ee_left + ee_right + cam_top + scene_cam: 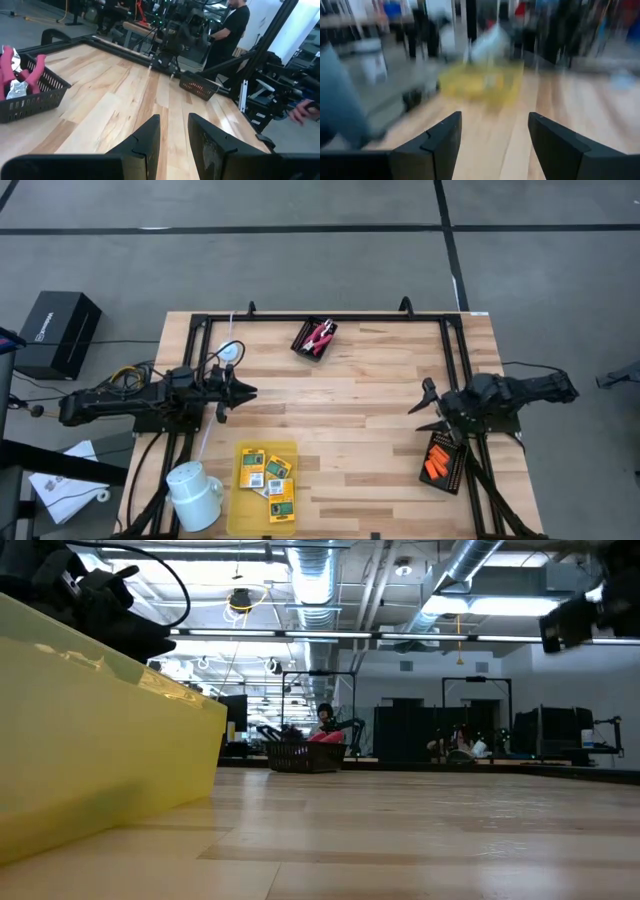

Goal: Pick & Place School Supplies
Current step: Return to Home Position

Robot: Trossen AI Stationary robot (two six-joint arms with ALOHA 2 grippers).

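High view, counter: I see the wooden counter [350,410] with one arm low at each side, well apart.
High view, left claw: the left claw [246,392] is over bare wood near the left side and points to the middle. A small white disc [231,352] lies near it, toward the far edge.
High view, right claw: the right claw [427,408] is near the right side.
High view, packets: the yellow-and-green packets [268,477] lie in the yellow tray [245,517] at the near edge, beside the white mug [195,492].
High view, orange pieces: the orange pieces [437,460] lie in the black bin [456,476], just beside the right arm.
High view, scissors: the red-handled scissors [320,335] lie in the black basket [300,346] at the far edge.
Low view, tray: the yellow tray [100,760] fills the left. The black basket [305,756] stands far off with something red in it.
Left wrist view, left claw: its fingers [147,142] are parted only a little, and I see nothing between them. A person in a black shirt [235,25] stands beyond the counter.
Right wrist view, right claw: its fingers [442,137] are spread wide and hold nothing. The yellow tray [480,82] is ahead.
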